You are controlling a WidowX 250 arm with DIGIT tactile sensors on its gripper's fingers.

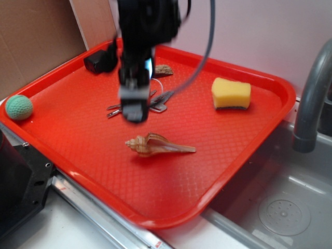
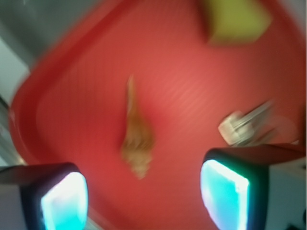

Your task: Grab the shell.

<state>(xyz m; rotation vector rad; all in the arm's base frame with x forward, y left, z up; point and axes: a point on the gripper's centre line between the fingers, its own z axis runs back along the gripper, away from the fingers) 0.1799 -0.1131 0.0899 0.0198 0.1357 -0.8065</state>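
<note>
Several things are spread over a red tray [image 1: 249,150] that rests beside a grey sink basin [image 1: 282,207]. At the far left, a green ball [image 1: 19,107] is seen resting on the tray's rim. Further right, near the back edge, a small black block [image 1: 98,62] is placed just beside the arm. The gripper [image 1: 134,106] is held above the tray's middle, blurred, with a bunch of silver keys [image 1: 158,101] lying under and just behind it; a rough brown piece of wood or bark is found near the back rim. The shell [image 1: 158,145] is laid on its side on the tray floor, in front of the gripper and apart from it, its ribbed whorl turned left and its long pointed tail turned right. At the right, a yellow sponge [image 1: 231,94] is set well apart from the shell, and a grey faucet [image 1: 311,93] is curved over the sink.

In the wrist view, two fingers [image 2: 62,201] with glowing cyan pads are spread wide, and nothing is held between them. The shell [image 2: 136,139] is shown in the gap ahead of them, untouched, with the keys [image 2: 240,125] at the right and the sponge [image 2: 235,21] at the top.
</note>
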